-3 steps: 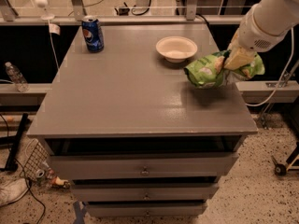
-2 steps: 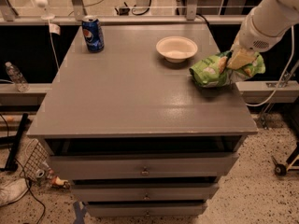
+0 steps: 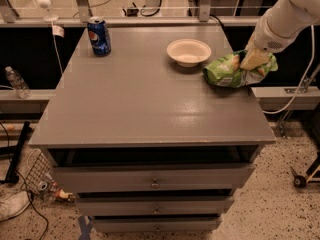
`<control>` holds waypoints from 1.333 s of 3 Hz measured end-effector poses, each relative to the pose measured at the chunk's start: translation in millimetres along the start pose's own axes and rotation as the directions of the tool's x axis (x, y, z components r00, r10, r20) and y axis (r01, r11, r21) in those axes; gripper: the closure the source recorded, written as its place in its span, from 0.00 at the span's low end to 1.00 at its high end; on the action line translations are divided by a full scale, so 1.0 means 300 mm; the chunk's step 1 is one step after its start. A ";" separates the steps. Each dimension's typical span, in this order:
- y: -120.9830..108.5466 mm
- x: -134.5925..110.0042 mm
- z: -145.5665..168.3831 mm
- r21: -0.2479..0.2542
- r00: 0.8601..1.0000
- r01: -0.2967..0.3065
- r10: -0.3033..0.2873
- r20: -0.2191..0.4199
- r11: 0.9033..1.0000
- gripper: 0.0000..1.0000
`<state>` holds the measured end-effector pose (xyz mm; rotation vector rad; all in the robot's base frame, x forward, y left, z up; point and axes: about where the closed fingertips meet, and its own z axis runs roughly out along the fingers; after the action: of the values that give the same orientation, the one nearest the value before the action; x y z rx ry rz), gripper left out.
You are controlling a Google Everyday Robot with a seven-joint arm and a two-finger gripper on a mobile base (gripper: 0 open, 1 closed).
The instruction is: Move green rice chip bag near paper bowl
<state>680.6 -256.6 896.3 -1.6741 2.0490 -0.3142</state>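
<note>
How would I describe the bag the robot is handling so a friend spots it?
Look at the grey drawer cabinet's top, along its right edge. Just right of the shallow off-white paper bowl lies a crinkly light-green snack bag, held by the robot's hand. It is the only green, soft thing; the blue soda can stands far left.

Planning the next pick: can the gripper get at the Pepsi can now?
Probably not: the gripper, at the table's right edge, is shut on the green rice chip bag, with the paper bowl between.
</note>
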 end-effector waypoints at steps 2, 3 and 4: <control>-0.082 -0.089 0.045 0.016 0.996 0.037 -0.038 0.080 0.999 1.00; -0.101 -0.166 0.092 0.002 0.988 0.068 -0.067 0.137 0.998 1.00; -0.102 -0.216 0.126 -0.013 0.981 0.092 -0.088 0.174 0.996 1.00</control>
<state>734.8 -196.6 891.5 -1.7454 1.8594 -0.1700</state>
